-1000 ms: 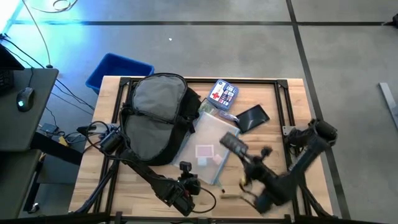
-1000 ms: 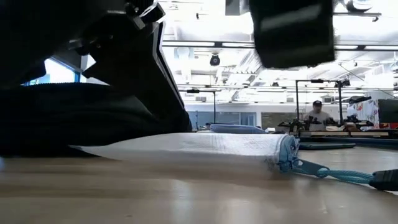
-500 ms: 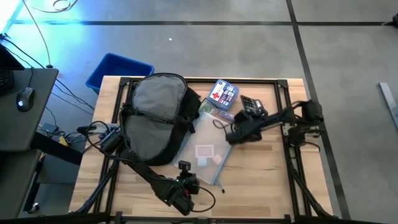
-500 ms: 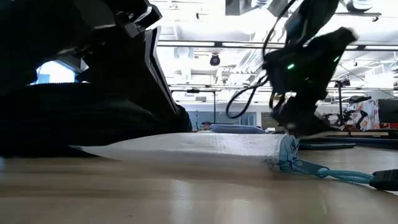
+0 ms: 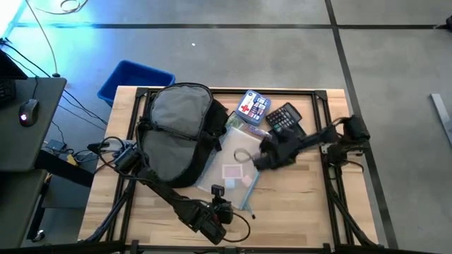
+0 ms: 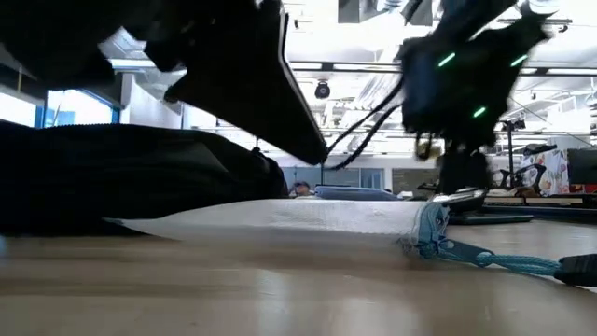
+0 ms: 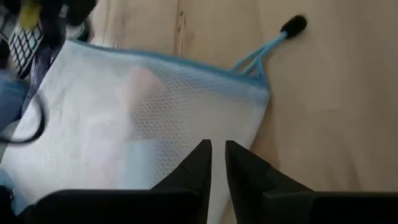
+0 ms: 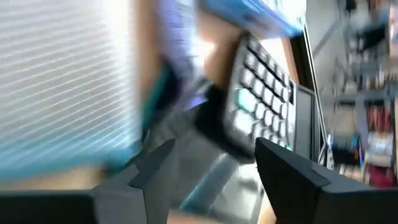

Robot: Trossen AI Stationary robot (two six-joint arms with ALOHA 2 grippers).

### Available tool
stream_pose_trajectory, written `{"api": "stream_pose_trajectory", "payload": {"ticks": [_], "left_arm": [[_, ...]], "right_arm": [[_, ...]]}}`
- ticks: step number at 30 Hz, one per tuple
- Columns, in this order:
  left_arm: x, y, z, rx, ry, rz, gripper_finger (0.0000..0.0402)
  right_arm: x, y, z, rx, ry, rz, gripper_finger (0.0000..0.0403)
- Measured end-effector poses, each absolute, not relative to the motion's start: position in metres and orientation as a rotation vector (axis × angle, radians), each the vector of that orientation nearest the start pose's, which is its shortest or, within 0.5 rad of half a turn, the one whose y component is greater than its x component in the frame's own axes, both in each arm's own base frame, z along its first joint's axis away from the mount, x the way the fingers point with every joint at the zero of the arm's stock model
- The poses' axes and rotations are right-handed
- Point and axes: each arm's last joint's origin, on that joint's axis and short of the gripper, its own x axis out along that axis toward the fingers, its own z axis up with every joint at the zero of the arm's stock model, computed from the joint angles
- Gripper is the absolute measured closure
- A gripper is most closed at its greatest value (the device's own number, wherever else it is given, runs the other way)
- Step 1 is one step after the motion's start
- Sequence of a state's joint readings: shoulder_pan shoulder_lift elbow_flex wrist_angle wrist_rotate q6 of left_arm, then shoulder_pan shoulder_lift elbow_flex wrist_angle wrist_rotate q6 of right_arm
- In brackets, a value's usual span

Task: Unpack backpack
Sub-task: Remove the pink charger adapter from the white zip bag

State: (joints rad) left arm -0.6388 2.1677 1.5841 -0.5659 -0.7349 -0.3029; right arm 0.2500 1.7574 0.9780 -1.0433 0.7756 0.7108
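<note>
The backpack [image 5: 178, 134] lies flat on the wooden table [image 5: 296, 204], occupying the left-centre of the high view, its grey panel facing up and its black straps lying along its right side. In the low view the backpack [image 6: 121, 177] fills the left half of the frame as a dark mass. Touching its right edge lies a clear mesh pouch [image 5: 233, 166] with a blue zip edge; the pouch [image 7: 137, 118] shows a blue pull cord ending in a black toggle [image 7: 293, 25] in the left wrist view. At the upper centre of the high view a small blue-and-white box [image 5: 254, 106] rests just beside a black calculator [image 5: 286, 116], which sits at the upper right edge of the pouch. A blue bin [image 5: 134, 80] stands on the floor off the table's upper left corner. The left gripper [image 5: 217, 194] sits at the lower centre of the high view, over the lower end of the pouch; in the left wrist view its fingers [image 7: 202, 165] stand with only a narrow gap between them and hold nothing. The right gripper [image 5: 265, 156] reaches in from the right side of the frame to the pouch's right edge, just below the calculator; in the right wrist view its fingers [image 8: 155, 165] stand well apart, with nothing gripped between them.
</note>
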Motion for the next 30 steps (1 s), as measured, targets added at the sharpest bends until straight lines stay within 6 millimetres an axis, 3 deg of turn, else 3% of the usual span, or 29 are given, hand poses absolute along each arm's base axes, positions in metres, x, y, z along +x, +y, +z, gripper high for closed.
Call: {"api": "stream_pose_trajectory", "payload": {"ticks": [7,11,14,21,30], "left_arm": [[0.362,-0.238,0.148,0.441,0.915,0.309,0.0367],[0.367,-0.228,0.138,0.475,0.907,0.400,0.0367],[0.374,-0.218,0.130,0.506,0.903,0.454,0.0367],[0.389,-0.189,0.130,0.549,0.899,0.549,0.0367],[0.420,-0.146,0.112,0.526,1.005,0.462,0.0371]], "right_arm": [[0.239,0.165,0.145,-0.175,0.916,-0.563,0.0206],[0.234,0.206,0.134,-0.068,0.781,-0.413,0.0206],[0.235,0.211,0.125,-0.021,0.753,-0.434,0.0206],[0.247,0.201,0.098,0.042,0.815,-0.508,0.0206],[0.252,0.201,0.097,-0.005,0.692,-0.547,0.0205]]}}
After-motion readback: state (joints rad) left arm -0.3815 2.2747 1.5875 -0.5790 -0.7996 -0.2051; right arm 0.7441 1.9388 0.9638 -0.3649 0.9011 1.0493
